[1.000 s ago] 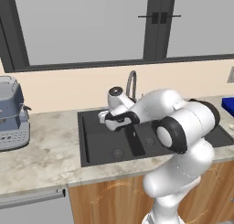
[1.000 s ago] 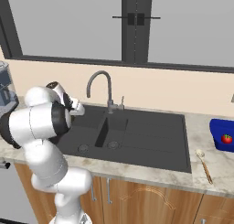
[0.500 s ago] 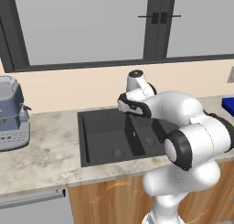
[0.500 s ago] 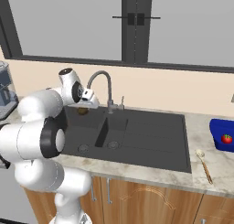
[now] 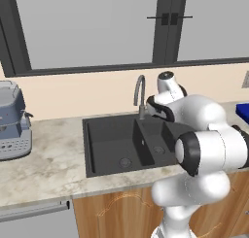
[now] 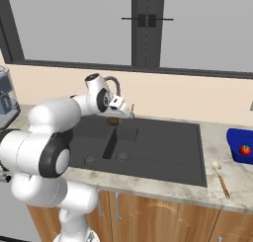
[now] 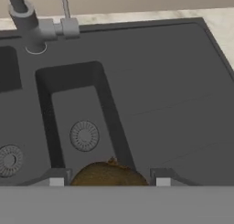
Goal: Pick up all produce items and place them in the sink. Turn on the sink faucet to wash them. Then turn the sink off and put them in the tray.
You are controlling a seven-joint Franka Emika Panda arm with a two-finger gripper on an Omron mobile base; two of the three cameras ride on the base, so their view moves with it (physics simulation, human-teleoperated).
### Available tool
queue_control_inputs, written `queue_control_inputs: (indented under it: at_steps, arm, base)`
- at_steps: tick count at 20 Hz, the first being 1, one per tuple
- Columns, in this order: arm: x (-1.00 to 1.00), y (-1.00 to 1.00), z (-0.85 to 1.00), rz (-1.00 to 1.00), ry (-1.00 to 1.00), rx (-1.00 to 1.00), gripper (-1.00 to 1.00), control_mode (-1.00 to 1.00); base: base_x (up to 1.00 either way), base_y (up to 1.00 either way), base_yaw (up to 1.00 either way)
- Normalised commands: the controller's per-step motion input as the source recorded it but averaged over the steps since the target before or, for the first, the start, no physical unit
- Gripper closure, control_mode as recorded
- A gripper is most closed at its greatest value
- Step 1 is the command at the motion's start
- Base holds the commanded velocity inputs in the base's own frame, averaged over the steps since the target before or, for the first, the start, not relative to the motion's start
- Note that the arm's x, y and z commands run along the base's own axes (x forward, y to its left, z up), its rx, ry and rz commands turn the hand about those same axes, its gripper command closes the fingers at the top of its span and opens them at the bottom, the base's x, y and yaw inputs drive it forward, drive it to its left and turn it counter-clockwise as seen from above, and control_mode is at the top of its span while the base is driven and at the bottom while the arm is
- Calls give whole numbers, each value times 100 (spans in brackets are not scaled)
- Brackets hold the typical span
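Two dark fingertips of the claw (image 7: 107,182) sit either side of a dull brown round produce item (image 7: 109,175), clenched on its flanks — the claw is grasping it, held up above the sink (image 7: 151,104) near the divider between the two basins. Judging by its size and rounded, matte skin, the brown item is probably light and fairly firm but inclined to roll, so a hold across its widest part, as here, looks the sound one; a squeeze nearer the top or bottom might let it squirt out. From the right base view the claw (image 6: 116,118) hangs just in front of the sink faucet (image 6: 114,85), with the brown item (image 6: 113,121) a small dab beneath it over the back of the sink (image 6: 163,152). That view also gives what the hand view cannot: away to the right of the sink, on the bench (image 6: 217,181), a blue tray (image 6: 239,148) carrying the red produce item (image 6: 245,149), and a wooden spoon (image 6: 220,177) between sink and tray. The hand view, though, shows both round drains and the faucet's lever post (image 7: 67,22) close up. The left base view adds a coffee machine (image 5: 12,123) well left of the sink (image 5: 116,149) — while the arm hides the grip itself.
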Motion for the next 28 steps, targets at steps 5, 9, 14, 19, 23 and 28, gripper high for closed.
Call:
queue_control_inputs:
  at_steps: [5,9,14,19,23,28]
  arm:
    - [13,-100,9,-11,0,-2,100,-100]
    - [15,-100,13,-6,0,2,100,-100]
    - [26,-100,14,-1,0,6,100,-100]
    - [26,-100,6,0,0,6,100,-100]
    - [24,-100,0,0,0,2,100,-100]
    - [18,-100,0,0,0,0,100,-100]
  base:
    - [0,0,0]
    - [0,0,0]
    - [0,0,0]
    - [0,0,0]
    - [0,0,0]
    - [0,0,0]
